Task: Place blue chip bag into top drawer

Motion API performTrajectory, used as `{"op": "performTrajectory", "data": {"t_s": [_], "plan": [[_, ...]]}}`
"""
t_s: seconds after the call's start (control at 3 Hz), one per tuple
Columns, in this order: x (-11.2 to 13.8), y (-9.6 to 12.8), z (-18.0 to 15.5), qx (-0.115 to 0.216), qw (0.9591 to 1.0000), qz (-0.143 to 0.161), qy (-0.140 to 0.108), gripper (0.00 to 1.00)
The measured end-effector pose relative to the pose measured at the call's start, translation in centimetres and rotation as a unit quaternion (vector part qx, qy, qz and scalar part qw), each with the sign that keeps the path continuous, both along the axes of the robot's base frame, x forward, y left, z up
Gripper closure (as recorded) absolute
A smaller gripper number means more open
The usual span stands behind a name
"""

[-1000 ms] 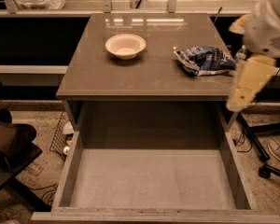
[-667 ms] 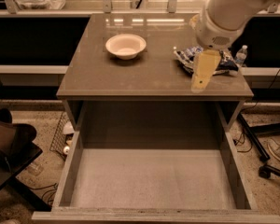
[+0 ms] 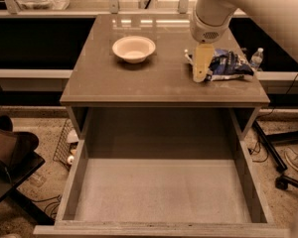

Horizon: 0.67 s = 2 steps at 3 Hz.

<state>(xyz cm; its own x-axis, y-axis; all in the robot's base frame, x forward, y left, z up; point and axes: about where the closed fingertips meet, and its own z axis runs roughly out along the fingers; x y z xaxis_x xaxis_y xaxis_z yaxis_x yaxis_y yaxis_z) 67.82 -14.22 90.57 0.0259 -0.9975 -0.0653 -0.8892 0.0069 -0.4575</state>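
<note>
On the right side of the worktop point(image 3: 139, 86), the blue chip bag point(image 3: 228, 67) lies with the gripper point(image 3: 200, 74) pointing down at its left edge; whether it is released or clenched cannot be told. Below, the top drawer point(image 3: 73, 185) stands open.

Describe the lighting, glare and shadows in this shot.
Camera view: a warm brownish cast overall; bright glare streaks on the far edge of the cabinet top, behind the white bowl; deep shadow under that top at the back of the open top drawer, whose floor is lit in front; the gripper hangs low over the top at the bowl-side edge of the blue chip bag.
</note>
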Motion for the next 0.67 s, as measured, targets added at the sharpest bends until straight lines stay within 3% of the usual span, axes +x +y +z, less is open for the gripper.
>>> {"op": "performTrajectory", "data": {"t_s": [0.67], "plan": [[1.73,-1.80,-0.59,-0.002,0.9997,-0.024,0.005,0.00]]}}
